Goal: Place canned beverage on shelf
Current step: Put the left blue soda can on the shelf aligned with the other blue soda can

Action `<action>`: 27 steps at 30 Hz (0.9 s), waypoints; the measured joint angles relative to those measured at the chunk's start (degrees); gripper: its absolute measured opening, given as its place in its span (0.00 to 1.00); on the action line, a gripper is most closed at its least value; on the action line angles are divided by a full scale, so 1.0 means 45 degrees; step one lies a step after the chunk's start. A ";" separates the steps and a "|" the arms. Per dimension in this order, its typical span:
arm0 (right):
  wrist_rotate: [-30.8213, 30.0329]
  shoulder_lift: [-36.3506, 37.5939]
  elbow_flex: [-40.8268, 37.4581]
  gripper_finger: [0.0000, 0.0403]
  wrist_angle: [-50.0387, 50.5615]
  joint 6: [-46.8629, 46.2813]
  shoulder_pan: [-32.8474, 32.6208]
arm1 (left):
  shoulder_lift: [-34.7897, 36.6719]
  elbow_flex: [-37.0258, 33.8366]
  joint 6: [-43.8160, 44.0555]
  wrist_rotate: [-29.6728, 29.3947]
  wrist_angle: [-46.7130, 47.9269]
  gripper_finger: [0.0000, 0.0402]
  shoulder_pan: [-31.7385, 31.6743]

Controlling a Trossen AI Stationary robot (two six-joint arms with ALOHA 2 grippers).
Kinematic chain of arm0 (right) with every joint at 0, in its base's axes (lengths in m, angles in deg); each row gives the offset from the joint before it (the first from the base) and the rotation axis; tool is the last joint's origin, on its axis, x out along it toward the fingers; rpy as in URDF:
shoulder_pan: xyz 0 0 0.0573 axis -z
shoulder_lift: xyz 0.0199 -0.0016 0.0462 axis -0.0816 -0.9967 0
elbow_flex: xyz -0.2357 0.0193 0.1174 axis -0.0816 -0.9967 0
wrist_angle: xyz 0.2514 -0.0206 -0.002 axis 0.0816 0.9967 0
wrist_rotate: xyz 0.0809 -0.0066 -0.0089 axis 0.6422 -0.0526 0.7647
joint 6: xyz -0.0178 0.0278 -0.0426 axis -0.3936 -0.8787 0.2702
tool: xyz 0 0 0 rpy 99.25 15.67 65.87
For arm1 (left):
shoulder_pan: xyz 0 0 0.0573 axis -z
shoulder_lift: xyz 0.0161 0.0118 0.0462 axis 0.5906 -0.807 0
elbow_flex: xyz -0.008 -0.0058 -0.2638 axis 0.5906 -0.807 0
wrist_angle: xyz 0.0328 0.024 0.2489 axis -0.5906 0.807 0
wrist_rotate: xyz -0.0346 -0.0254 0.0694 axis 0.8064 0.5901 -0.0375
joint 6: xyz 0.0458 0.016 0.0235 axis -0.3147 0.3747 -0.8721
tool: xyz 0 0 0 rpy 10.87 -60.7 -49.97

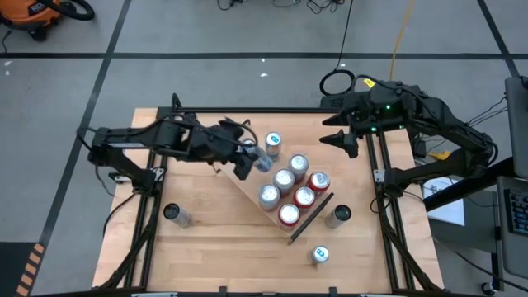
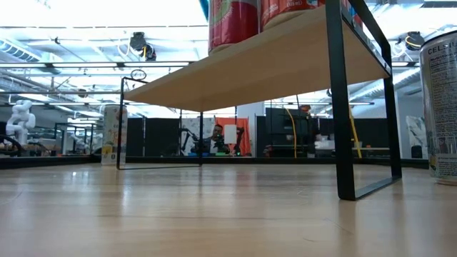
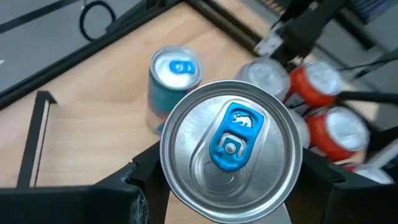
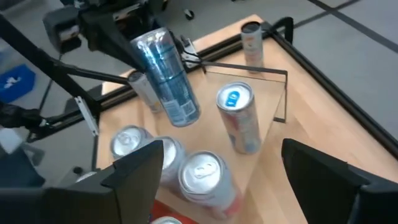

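Seen from above, centre of frame: light-wood rectangular shelf with thin black end rails, set diagonally on the larger wooden worktop. Already standing on it: a cluster of silver-topped and red cans toward its lower right, plus one blue-tabbed can alone near its upper edge. Left gripper, reaching in from the left side of frame, fingers closed around a slim silver-and-blue beverage can, carried tilted in the air above the shelf's bare upper-left part, between the lone can and the cluster. Right gripper waiting at upper right, fingers spread wide, holding nothing. Three more cans loose on the worktop along the lower part of frame. Step in hand, by judgement: carrying a can to its spot. Next move likely calls for righting the can, lowering it onto bare board clear of neighbours, then releasing.
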 joint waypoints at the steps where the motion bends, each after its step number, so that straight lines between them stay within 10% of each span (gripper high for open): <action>1: -0.0074 0.0005 0.0000 0.75 0.0087 0.0023 0.0000 | -0.0099 0.0000 -0.0001 -0.0031 0.0087 0.57 -0.0001; 27: -0.0348 -0.0112 -0.0005 0.75 0.0538 0.0669 0.0000 | -0.1539 0.0005 0.1016 0.0178 0.1120 0.57 -0.0700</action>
